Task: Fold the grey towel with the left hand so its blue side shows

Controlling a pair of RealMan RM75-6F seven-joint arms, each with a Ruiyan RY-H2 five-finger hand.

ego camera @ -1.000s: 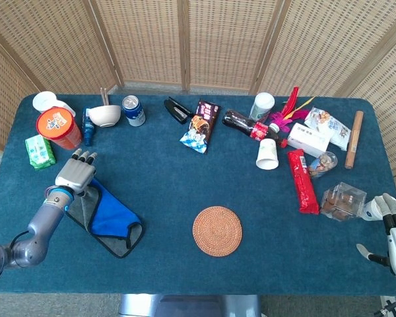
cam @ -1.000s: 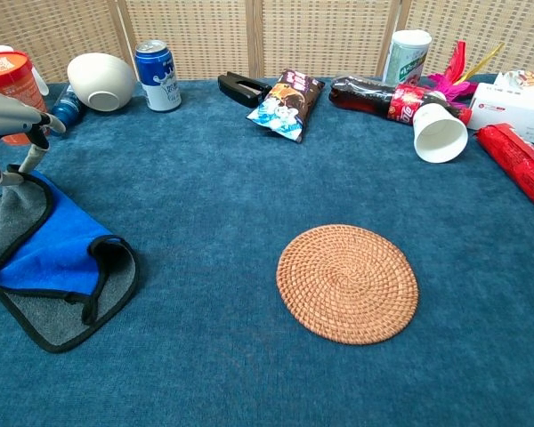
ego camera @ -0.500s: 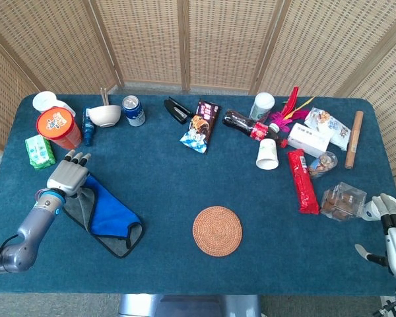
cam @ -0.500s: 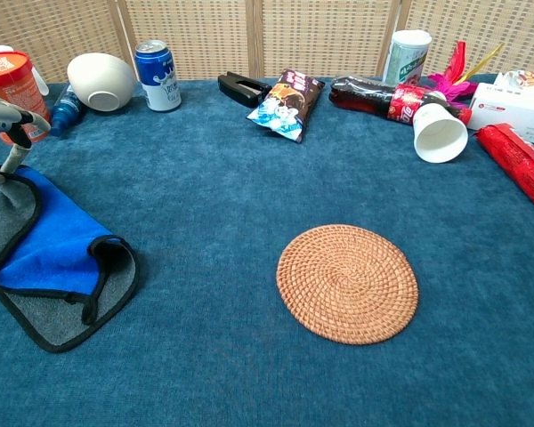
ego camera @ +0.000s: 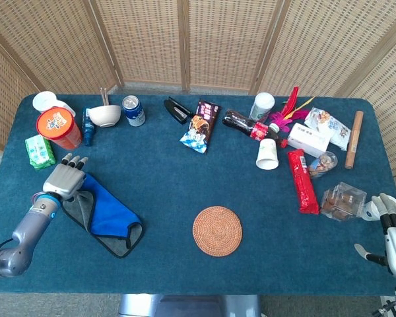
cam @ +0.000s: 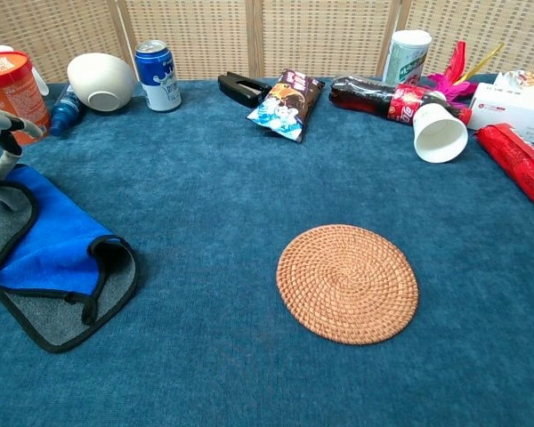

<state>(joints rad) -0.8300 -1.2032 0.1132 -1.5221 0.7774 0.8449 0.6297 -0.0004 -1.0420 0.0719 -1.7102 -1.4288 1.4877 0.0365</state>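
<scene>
The grey towel (ego camera: 105, 214) lies on the left of the table, folded over so its blue side (cam: 49, 240) faces up, with a grey, black-edged strip around it. My left hand (ego camera: 65, 178) is at the towel's far left corner with its fingers on the cloth; the chest view shows only its fingertips (cam: 4, 142) at the left edge. My right hand (ego camera: 395, 231) hovers near the table's right front corner, fingers apart, empty.
A round woven coaster (ego camera: 217, 230) lies mid-table. Behind the left hand stand an orange tub (ego camera: 58, 127), a green packet (ego camera: 39, 151), a bowl (ego camera: 104, 115) and a can (ego camera: 133, 110). Snacks, cups and a bottle crowd the far right.
My left hand has drawn back to the left, pulling the towel's corner along. The towel stays folded, with more blue showing. The right hand has not moved.
</scene>
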